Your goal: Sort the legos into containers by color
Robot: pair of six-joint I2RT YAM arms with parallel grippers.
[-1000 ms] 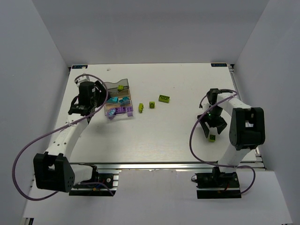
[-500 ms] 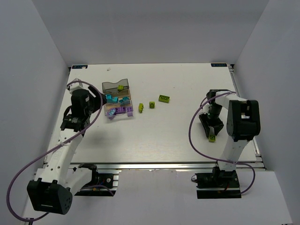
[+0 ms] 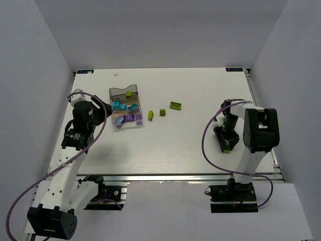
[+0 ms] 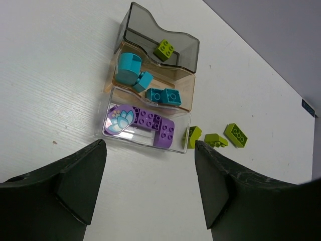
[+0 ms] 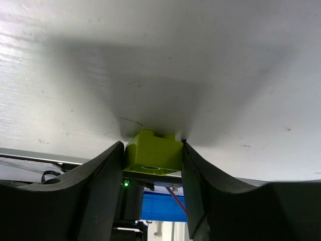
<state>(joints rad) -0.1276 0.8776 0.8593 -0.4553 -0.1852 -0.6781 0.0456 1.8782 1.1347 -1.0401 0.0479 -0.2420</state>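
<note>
Three joined containers stand at the back left: a smoky grey one with one lime lego, a tan one with several cyan legos, and a clear one with purple legos. Three lime legos lie loose to their right, and the nearest also shows in the left wrist view. My left gripper is open and empty, left of the containers. My right gripper is shut on a lime lego at the table surface, near the front right.
The white table is walled by grey panels on three sides. Its front edge and the metal rail lie just below my right gripper. Purple cables loop off both arms.
My left gripper has drawn back down and left, away from the containers. My right gripper has lowered over the lime lego and closed on it.
</note>
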